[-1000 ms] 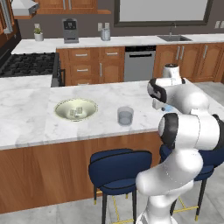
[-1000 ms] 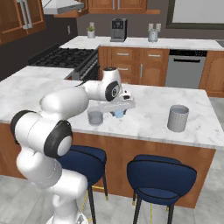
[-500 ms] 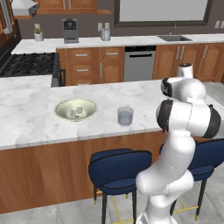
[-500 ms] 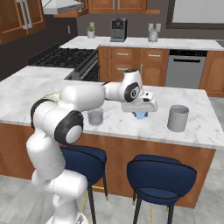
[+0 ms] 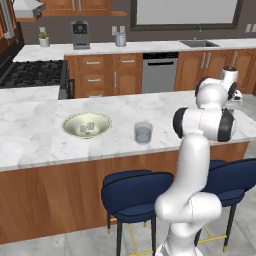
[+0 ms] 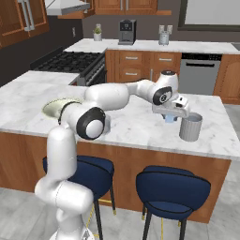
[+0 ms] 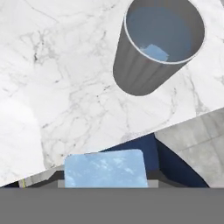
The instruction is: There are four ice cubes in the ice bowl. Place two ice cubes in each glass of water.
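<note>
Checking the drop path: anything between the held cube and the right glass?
Nothing. In the hand view only bare marble counter separates the cube in the tool from the glass, which already holds one cube.

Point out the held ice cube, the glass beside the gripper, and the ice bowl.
ice cube (image 7: 105,168), hand view, its flat face.
glass (image 6: 190,128), right base view, its outer wall.
ice bowl (image 5: 70,121), left base view, its left rim.

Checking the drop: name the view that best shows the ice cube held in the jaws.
Hand view: the ice cube sits large at the bottom, short of the glass. The right base view shows it small under the gripper; in the left base view the arm blocks it.
</note>
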### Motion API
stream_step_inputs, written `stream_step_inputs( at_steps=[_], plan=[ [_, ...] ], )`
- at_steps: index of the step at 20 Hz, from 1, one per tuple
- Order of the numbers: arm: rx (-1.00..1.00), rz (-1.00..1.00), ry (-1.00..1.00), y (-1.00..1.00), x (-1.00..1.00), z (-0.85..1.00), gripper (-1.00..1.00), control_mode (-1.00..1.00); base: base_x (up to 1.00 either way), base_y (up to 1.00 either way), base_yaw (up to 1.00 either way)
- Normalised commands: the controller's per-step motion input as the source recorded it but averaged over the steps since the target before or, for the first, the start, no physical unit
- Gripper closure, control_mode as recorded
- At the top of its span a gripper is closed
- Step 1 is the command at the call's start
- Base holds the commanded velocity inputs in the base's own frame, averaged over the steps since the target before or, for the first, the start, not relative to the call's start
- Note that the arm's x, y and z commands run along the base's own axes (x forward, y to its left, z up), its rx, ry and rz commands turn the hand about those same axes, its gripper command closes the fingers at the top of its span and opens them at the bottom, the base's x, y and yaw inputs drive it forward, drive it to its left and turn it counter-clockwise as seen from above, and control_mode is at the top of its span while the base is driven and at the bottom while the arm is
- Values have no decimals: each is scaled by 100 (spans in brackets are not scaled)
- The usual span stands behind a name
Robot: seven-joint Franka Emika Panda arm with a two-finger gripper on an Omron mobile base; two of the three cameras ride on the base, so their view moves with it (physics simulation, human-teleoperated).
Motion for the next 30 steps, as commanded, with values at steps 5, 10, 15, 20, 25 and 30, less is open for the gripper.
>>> stream_step_inputs(
  at_steps=[5, 10, 15, 20, 25, 30],
  plan=[
    [7, -3, -11, -59, 59, 4, 100, -100, 0, 0, 0],
    [0, -9, -4, -39, 41, 0, 100, -100, 0, 0, 0],
    [-2, -9, -4, -2, 26, -13, 100, -100, 0, 0, 0],
    [-4, -10, -1, -13, 18, -37, 100, -100, 0, 0, 0],
    [-3, -12, 0, -34, 17, -41, 100, -100, 0, 0, 0],
    [-2, -7, -16, 11, 12, 23, -100, -100, 0, 0, 0]
  ],
)
